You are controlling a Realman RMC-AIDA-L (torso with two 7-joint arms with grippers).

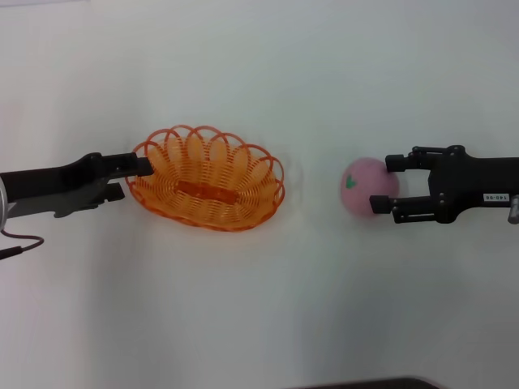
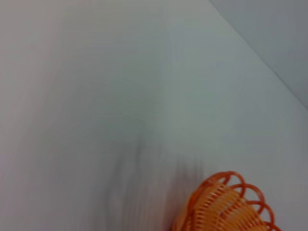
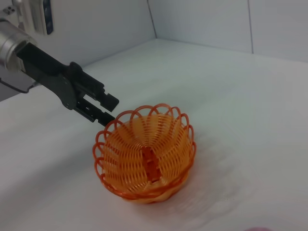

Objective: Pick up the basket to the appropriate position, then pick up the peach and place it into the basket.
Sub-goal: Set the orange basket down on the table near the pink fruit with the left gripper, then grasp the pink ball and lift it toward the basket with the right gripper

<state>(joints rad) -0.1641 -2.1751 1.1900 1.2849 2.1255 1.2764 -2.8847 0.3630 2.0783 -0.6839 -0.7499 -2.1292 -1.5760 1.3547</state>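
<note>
The orange wire basket (image 1: 207,180) sits left of centre on the white table; it also shows in the right wrist view (image 3: 147,156) and partly in the left wrist view (image 2: 226,207). My left gripper (image 1: 139,168) comes in from the left with its fingers partly open at the basket's left rim, as the right wrist view (image 3: 107,109) also shows. The pink peach (image 1: 361,188), with its green leaf mark, lies to the right of the basket. My right gripper (image 1: 384,184) is open, one finger on each side of the peach's right half. Only a pink sliver of the peach (image 3: 257,229) shows in the right wrist view.
The white table (image 1: 259,324) stretches all round. A pale wall meets it at the back (image 3: 202,24). A dark edge (image 1: 365,384) shows at the front of the head view. A black cable (image 1: 16,247) hangs by the left arm.
</note>
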